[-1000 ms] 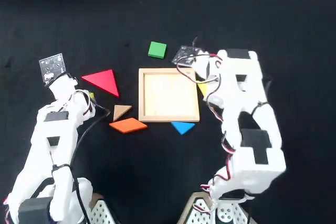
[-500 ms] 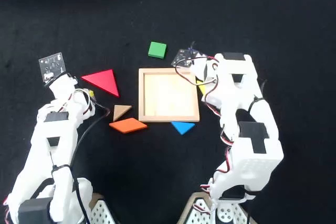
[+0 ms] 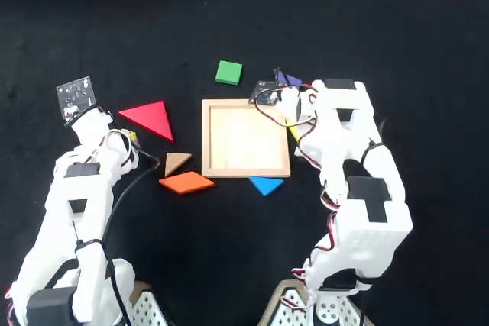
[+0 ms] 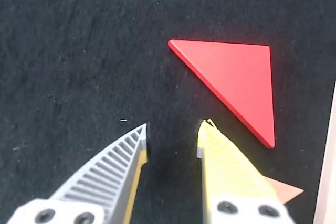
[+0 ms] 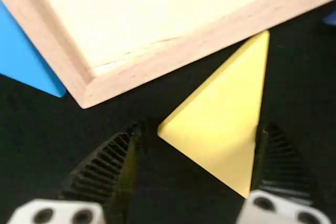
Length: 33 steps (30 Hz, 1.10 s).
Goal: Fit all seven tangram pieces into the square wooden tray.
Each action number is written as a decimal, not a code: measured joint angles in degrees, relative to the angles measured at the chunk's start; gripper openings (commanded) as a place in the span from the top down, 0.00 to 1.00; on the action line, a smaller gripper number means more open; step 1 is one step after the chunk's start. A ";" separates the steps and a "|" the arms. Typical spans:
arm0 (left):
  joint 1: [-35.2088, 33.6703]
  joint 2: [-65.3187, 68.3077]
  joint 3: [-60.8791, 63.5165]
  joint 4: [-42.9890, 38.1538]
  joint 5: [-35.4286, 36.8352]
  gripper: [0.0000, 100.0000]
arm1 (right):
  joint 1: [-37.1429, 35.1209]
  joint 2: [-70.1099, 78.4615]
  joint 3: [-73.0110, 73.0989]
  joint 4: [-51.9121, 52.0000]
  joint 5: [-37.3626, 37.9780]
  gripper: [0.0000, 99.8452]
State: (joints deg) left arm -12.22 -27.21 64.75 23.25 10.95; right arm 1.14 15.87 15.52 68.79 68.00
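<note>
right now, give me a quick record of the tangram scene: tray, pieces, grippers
tray: wooden tray, no pieces fitted yet
left of tray: red triangle, tan triangle, orange parallelogram
far side: green square, purple piece
near side: blue triangle
right gripper: open, straddling yellow triangle beside the tray's rim
left gripper: open, holding nothing, near red triangle

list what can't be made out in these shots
- yellow triangle: high view, mostly hidden under the right arm.
- purple piece: high view, partly behind that arm's wrist, so its shape is unclear.
- brown triangle: left wrist view, largely behind the left end effector.
- blue triangle: right wrist view, cut off by the picture's edge.
</note>
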 measured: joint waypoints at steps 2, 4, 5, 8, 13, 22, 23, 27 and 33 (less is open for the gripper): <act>0.00 0.00 0.00 0.00 0.00 0.83 | 0.09 0.00 0.00 0.18 0.00 0.67; 0.00 0.00 0.00 0.00 0.00 0.83 | 0.88 0.00 0.00 0.26 0.00 0.67; 0.00 0.00 0.00 0.00 0.00 0.83 | 1.67 0.00 0.00 0.26 0.00 0.67; 0.00 0.00 0.00 0.00 0.00 0.83 | 2.46 0.00 0.00 0.26 0.00 0.67; 0.00 0.00 0.00 0.00 0.00 0.83 | 3.43 2.29 0.00 -1.67 0.00 0.67; 0.00 0.00 0.00 0.00 0.00 0.83 | 3.34 2.90 0.00 -1.85 0.00 0.67; 0.00 0.00 0.00 0.00 0.00 0.83 | 3.34 2.90 0.00 -1.85 0.00 0.67; 0.00 0.00 0.00 0.00 0.00 0.83 | 3.25 2.90 0.00 -1.85 0.00 0.67; 0.00 0.00 0.00 0.00 0.00 0.83 | 1.93 2.90 -0.35 0.70 0.00 0.67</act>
State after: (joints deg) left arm -12.22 -27.21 64.75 23.25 10.95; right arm 3.08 18.77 15.16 69.49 68.00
